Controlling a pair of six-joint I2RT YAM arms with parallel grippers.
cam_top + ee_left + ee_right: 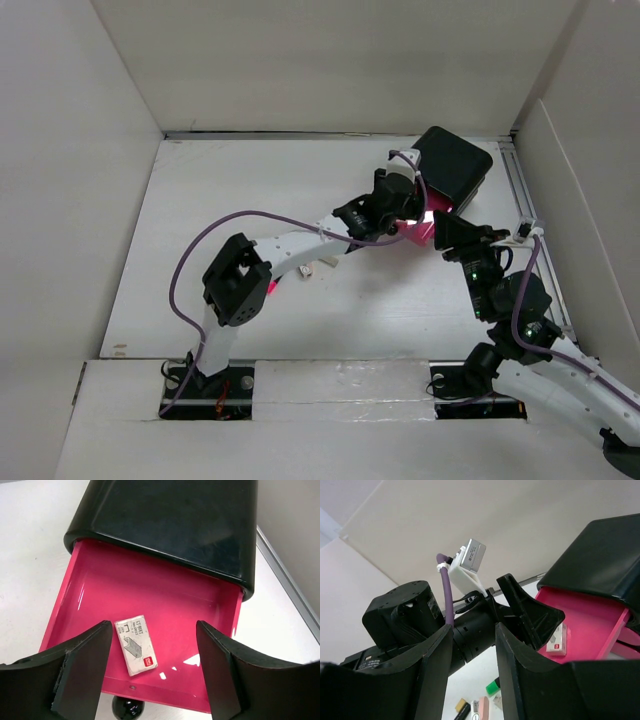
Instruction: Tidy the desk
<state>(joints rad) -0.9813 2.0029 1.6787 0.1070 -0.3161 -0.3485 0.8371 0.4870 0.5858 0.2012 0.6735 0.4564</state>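
The desk (250, 200) is a wide white tabletop. At its back right stands a black box (455, 165) with a pink drawer (150, 600) pulled out. A small white staple box (136, 644) lies flat on the drawer floor, touched by nothing. My left gripper (152, 645) hovers open just above the drawer's front, one finger on either side of the staple box. The drawer's black knob (127, 707) shows below. My right gripper (474, 640) is open and empty beside the drawer (420, 232), looking towards the left arm.
Small items lie on the desk under the left arm: a green highlighter (492, 686), a pink eraser (483, 706) and a yellow-and-black piece (462, 707). White wall panels close in three sides. A metal rail (520, 190) runs along the right edge.
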